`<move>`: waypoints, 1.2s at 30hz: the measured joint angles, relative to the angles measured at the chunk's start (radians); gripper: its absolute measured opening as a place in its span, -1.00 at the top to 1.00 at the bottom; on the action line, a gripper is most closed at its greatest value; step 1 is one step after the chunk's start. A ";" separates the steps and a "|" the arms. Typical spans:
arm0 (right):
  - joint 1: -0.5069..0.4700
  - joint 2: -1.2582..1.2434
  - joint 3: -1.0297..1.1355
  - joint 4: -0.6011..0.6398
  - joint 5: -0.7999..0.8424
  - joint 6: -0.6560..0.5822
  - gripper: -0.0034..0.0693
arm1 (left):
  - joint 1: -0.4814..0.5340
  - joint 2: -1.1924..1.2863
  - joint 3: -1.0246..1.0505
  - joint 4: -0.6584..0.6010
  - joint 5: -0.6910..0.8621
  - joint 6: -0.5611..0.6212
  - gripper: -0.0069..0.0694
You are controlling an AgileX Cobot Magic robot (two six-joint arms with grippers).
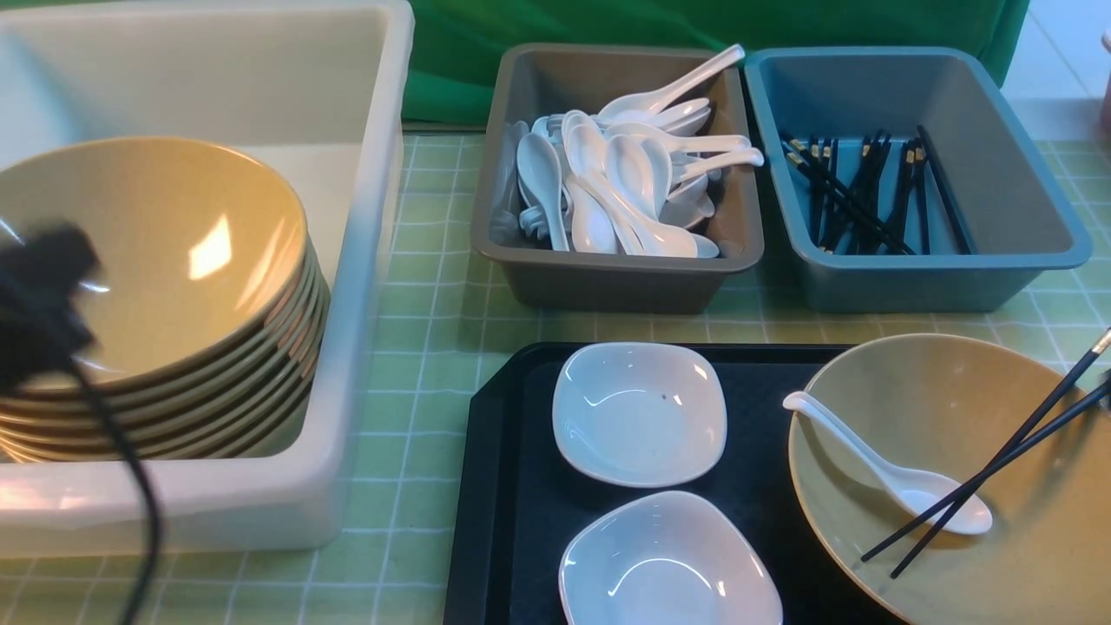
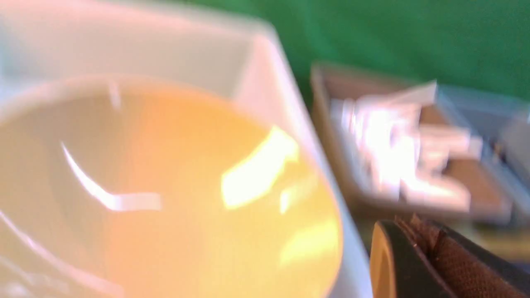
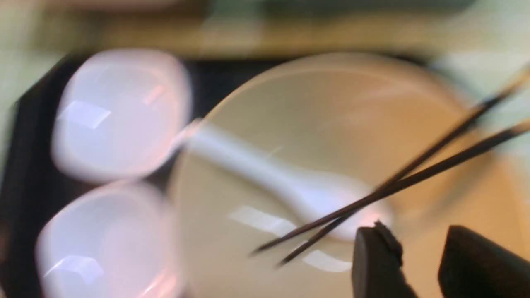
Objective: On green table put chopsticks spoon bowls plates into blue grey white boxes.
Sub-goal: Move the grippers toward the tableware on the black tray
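Note:
On the black tray stands a tan bowl holding a white spoon and two crossed black chopsticks. Two white plates lie beside it. My right gripper hovers open over that bowl, well short of the spoon and the chopsticks, holding nothing. My left gripper is shut and empty, over the stacked bowls in the white box. In the front view it is a blurred black shape.
The grey box at the back holds several white spoons. The blue box to its right holds several chopsticks. Green table shows between the boxes and the tray. A black cable hangs across the white box's front.

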 joint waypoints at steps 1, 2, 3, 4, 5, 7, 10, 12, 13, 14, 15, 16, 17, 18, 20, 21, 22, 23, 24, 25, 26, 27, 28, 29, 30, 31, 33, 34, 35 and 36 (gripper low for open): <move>0.000 0.019 -0.002 0.028 0.010 -0.006 0.26 | -0.019 0.010 0.000 -0.001 0.029 0.027 0.82; 0.001 0.028 -0.004 0.035 0.015 -0.007 0.26 | -0.041 0.017 -0.001 -0.002 0.050 0.053 0.82; 0.009 0.042 -0.008 0.039 0.027 -0.007 0.26 | -0.062 0.021 -0.005 -0.002 0.073 0.080 0.82; 0.022 0.058 -0.022 0.038 0.047 -0.007 0.26 | -0.089 0.026 -0.009 -0.002 0.089 0.103 0.82; 0.045 0.074 -0.039 0.030 0.080 -0.007 0.26 | -0.118 0.031 -0.017 -0.003 0.110 0.117 0.82; 0.133 0.111 -0.096 -0.030 0.148 0.048 0.26 | -0.186 0.055 -0.040 -0.003 0.158 0.131 0.82; 0.296 0.157 -0.181 -0.219 0.211 0.233 0.26 | -0.245 0.087 -0.063 -0.003 0.214 0.133 0.82; 0.405 0.187 -0.219 -0.358 0.229 0.393 0.26 | -0.279 0.108 -0.077 -0.003 0.251 0.136 0.82; 0.448 0.200 -0.235 -0.411 0.229 0.454 0.26 | -0.293 0.117 -0.079 -0.004 0.262 0.136 0.82; 0.492 0.215 -0.244 -0.463 0.216 0.586 0.26 | -0.305 0.123 -0.080 -0.004 0.275 0.136 0.82; 0.527 0.231 -0.249 -0.502 0.204 0.677 0.26 | -0.313 0.126 -0.080 -0.004 0.280 0.136 0.82; 0.546 0.248 -0.251 -0.526 0.194 0.765 0.26 | -0.322 0.126 -0.081 -0.004 0.286 0.136 0.82; 0.564 0.270 -0.252 -0.558 0.174 0.928 0.26 | -0.332 0.126 -0.081 -0.004 0.288 0.136 0.82; 0.567 0.282 -0.252 -0.572 0.171 0.968 0.26 | -0.335 0.126 -0.082 -0.006 0.288 0.136 0.82; 0.567 0.331 -0.252 -0.621 0.167 1.182 0.25 | -0.340 0.124 -0.083 -0.016 0.291 0.136 0.82; 0.564 0.349 -0.252 -0.646 0.170 1.256 0.25 | -0.340 0.124 -0.083 -0.020 0.293 0.136 0.82; 0.558 0.374 -0.252 -0.666 0.176 1.356 0.22 | -0.340 0.124 -0.083 -0.025 0.296 0.136 0.82; 0.554 0.386 -0.252 -0.680 0.179 1.400 0.22 | -0.340 0.124 -0.083 -0.031 0.297 0.136 0.82; 0.545 0.411 -0.252 -0.709 0.185 1.483 0.18 | -0.340 0.124 -0.083 -0.040 0.299 0.136 0.82; 0.539 0.423 -0.252 -0.725 0.186 1.519 0.16 | -0.340 0.121 -0.083 -0.047 0.299 0.137 0.82; 0.538 0.426 -0.252 -0.729 0.186 1.535 0.15 | -0.340 0.121 -0.083 -0.048 0.299 0.137 0.82; 0.526 0.447 -0.252 -0.748 0.186 1.575 0.10 | -0.340 0.114 -0.083 -0.056 0.299 0.139 0.82; 0.511 0.471 -0.252 -0.759 0.191 1.598 0.04 | -0.340 0.109 -0.083 -0.058 0.299 0.140 0.82; 0.507 0.476 -0.252 -0.762 0.195 1.602 0.03 | -0.341 0.105 -0.083 -0.062 0.299 0.140 0.82; 0.501 0.485 -0.252 -0.762 0.198 1.606 0.01 | -0.341 0.103 -0.083 -0.063 0.299 0.140 0.82; 0.485 0.503 -0.252 -0.763 0.212 1.615 -0.03 | -0.341 0.098 -0.083 -0.063 0.299 0.140 0.82; 0.462 0.523 -0.252 -0.763 0.222 1.617 -0.10 | -0.341 0.096 -0.083 -0.065 0.299 0.140 0.82; 0.449 0.532 -0.252 -0.763 0.222 1.617 -0.12 | -0.341 0.096 -0.083 -0.065 0.299 0.140 0.82; 0.443 0.534 -0.252 -0.763 0.220 1.617 -0.13 | -0.341 0.096 -0.083 -0.066 0.299 0.140 0.82; 0.441 0.536 -0.252 -0.763 0.218 1.617 -0.14 | -0.341 0.096 -0.083 -0.066 0.299 0.140 0.82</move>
